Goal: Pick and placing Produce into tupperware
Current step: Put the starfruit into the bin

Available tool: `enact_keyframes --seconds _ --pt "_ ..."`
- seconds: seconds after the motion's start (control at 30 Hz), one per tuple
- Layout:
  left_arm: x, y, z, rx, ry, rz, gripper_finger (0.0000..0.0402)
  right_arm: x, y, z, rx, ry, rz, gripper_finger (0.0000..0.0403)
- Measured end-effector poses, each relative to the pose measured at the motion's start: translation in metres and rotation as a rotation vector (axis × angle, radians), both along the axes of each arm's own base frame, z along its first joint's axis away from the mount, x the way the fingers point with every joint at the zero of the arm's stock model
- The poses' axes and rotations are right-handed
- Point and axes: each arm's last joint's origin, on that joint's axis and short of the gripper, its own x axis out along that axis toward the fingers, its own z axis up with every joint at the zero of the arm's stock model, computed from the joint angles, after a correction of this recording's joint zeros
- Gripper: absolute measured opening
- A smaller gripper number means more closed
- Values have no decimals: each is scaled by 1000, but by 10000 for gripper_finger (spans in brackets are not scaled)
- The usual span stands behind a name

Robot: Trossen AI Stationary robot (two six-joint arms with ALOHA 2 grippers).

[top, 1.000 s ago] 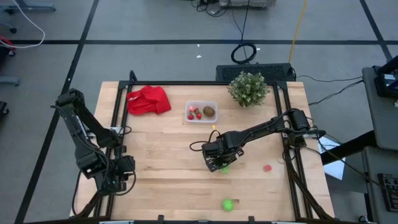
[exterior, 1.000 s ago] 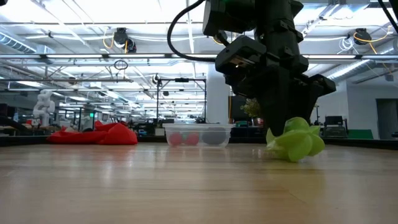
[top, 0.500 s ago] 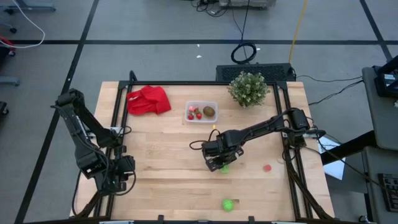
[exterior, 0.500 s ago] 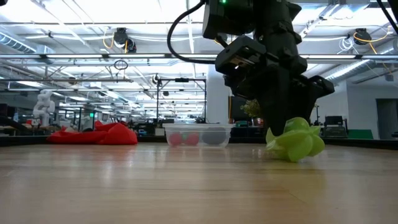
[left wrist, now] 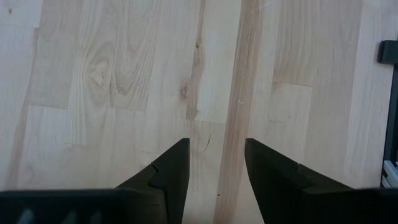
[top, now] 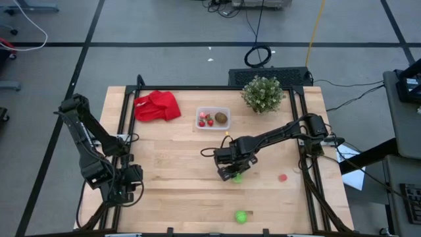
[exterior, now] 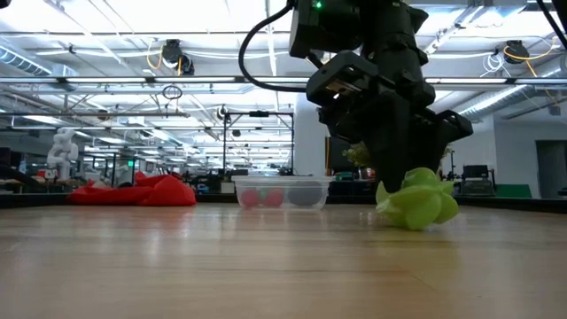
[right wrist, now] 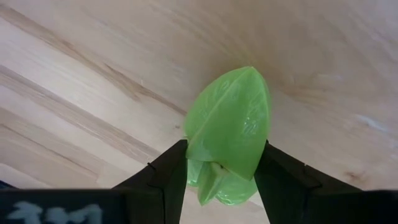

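right pincer (right wrist: 221,180) clamps a green produce piece (right wrist: 229,134) at mid-surface (top: 177,158), short of the tupperware (top: 213,118). left pincer (left wrist: 215,168) hangs part-open, holding nothing, over the surface's near-left corner.

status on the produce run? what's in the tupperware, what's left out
Done: the tupperware holds three red pieces and a brown oval.
In hand: the right end effector is shut on a green piece low over the table's middle, not yet carried over.
Left: a red piece and a second green piece lie loose. The left end effector waits open and empty at the left edge.
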Motion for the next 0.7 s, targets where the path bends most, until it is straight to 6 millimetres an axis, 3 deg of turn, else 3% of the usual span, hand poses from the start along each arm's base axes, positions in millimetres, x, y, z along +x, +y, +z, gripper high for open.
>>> enact_keyframes --seconds 0.7 --pt "0 0 0 -5 -2 4 159 6 1 4 11 -80 10 158"
